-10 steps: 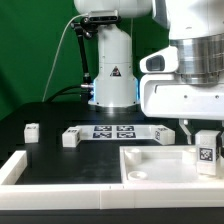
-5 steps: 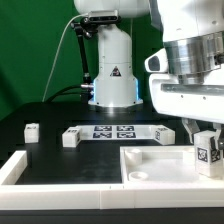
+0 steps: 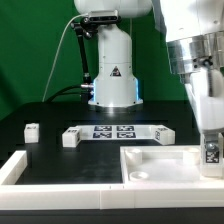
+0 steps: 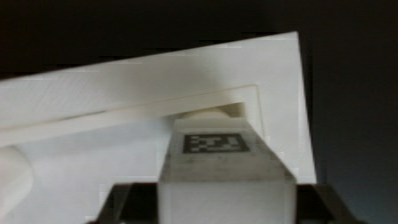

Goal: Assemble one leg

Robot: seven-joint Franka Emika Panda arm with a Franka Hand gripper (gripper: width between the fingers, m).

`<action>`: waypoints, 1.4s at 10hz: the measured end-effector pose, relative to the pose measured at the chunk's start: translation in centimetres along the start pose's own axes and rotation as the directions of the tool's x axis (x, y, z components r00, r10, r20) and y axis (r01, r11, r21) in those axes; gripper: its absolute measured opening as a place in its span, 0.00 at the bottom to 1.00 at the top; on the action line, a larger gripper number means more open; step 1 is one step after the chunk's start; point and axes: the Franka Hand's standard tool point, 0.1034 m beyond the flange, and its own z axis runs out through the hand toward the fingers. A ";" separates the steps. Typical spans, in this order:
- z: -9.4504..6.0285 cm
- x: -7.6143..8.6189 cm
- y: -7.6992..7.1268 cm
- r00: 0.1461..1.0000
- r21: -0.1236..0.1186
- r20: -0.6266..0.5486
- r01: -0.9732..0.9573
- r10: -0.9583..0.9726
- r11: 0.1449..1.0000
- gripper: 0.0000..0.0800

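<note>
Now I am keeping the claw (image 3: 211,141), clamped on the leg (image 3: 212,154), by the front corner of the table (image 3: 50,118) at the exterior view's right; it is near a corner of the tabletop (image 3: 150,172), I judge for insertion.

Legs (image 3: 32,131) — four; tabletop (image 3: 165,165) — one; marker board (image 3: 113,131) — one.

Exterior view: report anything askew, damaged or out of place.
Nothing stands out. Three loose legs lie apart near the marker board. The gripper holds the leg straight, tag visible, by the tabletop corner.
</note>
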 end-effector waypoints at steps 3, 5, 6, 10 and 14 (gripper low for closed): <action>0.0 0.0 0.0 0.971 0.015 0.005 -0.239 0.239 0.971 0.36; 0.0 0.2 -0.1 0.962 0.008 0.026 -0.273 0.272 0.962 0.36; -0.1 0.2 -0.1 0.955 0.001 0.035 -0.295 0.295 0.955 0.36; 0.0 0.2 -0.1 0.982 0.007 0.035 -0.184 0.184 0.983 0.76; -0.3 0.3 -0.1 0.941 -0.038 0.035 0.338 -0.336 0.941 0.81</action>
